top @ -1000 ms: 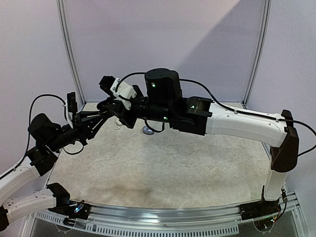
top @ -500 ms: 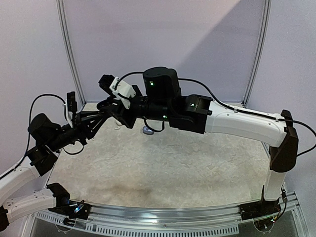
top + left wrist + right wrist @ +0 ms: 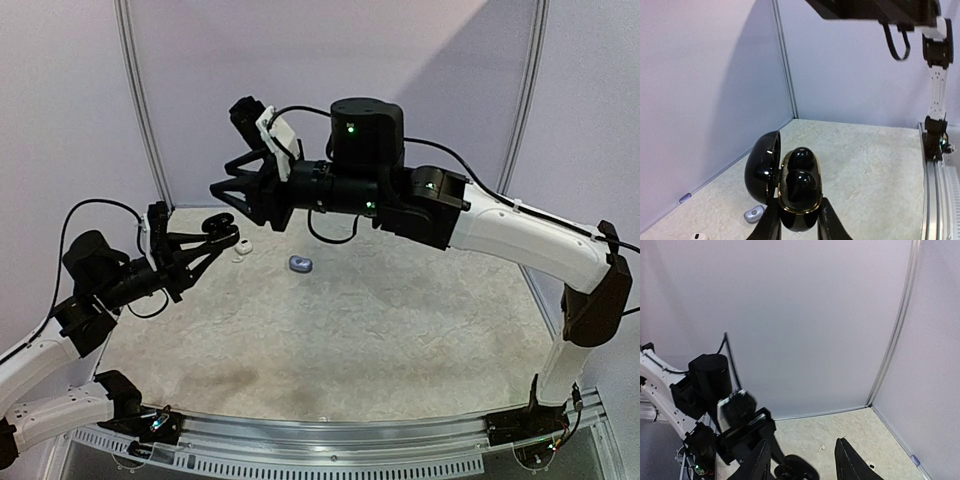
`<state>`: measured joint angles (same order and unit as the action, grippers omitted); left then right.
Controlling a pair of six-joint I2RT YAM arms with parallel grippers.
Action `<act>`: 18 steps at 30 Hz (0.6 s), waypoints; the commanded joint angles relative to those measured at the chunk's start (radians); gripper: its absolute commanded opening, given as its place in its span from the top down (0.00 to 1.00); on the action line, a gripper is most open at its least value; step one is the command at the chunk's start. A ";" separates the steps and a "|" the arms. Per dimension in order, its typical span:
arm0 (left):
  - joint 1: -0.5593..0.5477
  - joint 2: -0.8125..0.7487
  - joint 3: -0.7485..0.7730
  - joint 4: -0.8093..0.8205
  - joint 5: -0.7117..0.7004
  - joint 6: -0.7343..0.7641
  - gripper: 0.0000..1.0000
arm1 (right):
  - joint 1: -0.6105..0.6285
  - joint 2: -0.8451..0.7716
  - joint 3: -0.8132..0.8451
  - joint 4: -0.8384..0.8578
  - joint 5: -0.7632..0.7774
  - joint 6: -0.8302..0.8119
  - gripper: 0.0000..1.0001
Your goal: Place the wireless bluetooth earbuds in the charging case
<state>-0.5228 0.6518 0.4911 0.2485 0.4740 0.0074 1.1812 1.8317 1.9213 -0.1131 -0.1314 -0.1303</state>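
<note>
At far left above the worktop (image 3: 400, 340), the black charging case (image 3: 763, 167) is held lid-open in the left claw (image 3: 800, 212), both earbuds (image 3: 801, 157) seated. Right claw (image 3: 801, 452), parted and empty, is positioned just above it.

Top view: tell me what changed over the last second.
The right gripper rose and drew back from the black case, jaws apart and empty. The left gripper stays shut on that open case, two black earbuds seated inside. The grey case on the table has not moved.
</note>
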 commanded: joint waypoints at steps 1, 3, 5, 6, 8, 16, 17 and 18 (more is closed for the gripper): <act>0.001 -0.013 0.025 -0.125 0.067 0.333 1.00 | -0.015 0.072 0.093 -0.087 0.207 0.098 0.55; 0.001 -0.013 0.036 -0.173 0.080 0.421 1.00 | -0.015 0.127 0.152 -0.154 0.257 0.111 0.56; 0.001 -0.013 0.042 -0.203 0.093 0.490 1.00 | -0.014 0.182 0.192 -0.191 0.248 0.119 0.56; 0.001 -0.012 0.044 -0.210 0.096 0.517 1.00 | -0.014 0.199 0.204 -0.202 0.231 0.119 0.56; 0.001 -0.008 0.049 -0.216 0.086 0.556 1.00 | -0.009 0.234 0.214 -0.220 0.197 0.112 0.56; 0.003 0.012 0.059 -0.204 0.020 0.563 1.00 | 0.021 0.221 0.146 -0.327 0.144 0.038 0.56; 0.003 0.014 0.056 -0.201 0.021 0.551 1.00 | 0.021 0.206 0.121 -0.322 0.144 0.041 0.56; 0.002 0.014 0.053 -0.197 0.023 0.535 1.00 | 0.021 0.187 0.098 -0.317 0.150 0.044 0.56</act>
<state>-0.5228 0.6678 0.5228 0.0181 0.5091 0.5518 1.1866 2.0754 2.0926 -0.3622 0.0380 -0.0700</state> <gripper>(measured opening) 0.209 0.441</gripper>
